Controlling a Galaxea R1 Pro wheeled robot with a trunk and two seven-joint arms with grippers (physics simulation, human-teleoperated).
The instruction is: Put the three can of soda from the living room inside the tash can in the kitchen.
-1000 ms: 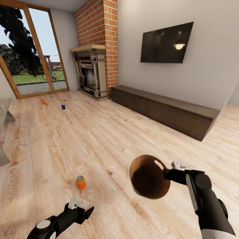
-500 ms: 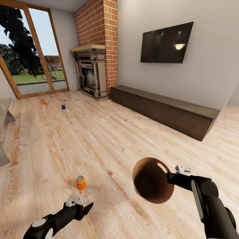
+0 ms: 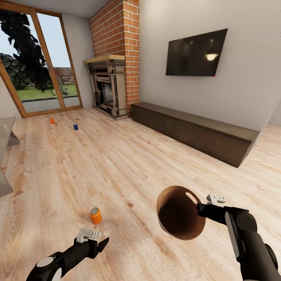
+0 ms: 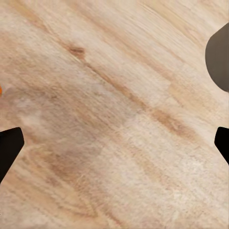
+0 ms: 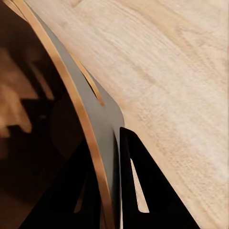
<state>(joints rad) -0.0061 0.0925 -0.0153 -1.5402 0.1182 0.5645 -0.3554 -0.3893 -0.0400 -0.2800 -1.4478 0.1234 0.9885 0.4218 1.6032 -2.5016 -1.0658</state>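
The nearest orange soda can with grey metal top (image 3: 95, 215) stands on the light wood plank floor (image 3: 117, 164), just ahead of your left gripper (image 3: 93, 239); approach carelessly and you may knock it over. Left wrist view: jaws spread. Right wrist view: jaws pinch the round brown bin (image 5: 71, 124) at its rim, which may slip.

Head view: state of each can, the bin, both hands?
near orange can: upright on floor, free
far orange can: on floor by glass doors
blue can: on floor, free
trash can: held off floor, tilted, opening toward camera
right hand: clamped on bin rim
left hand: open, empty
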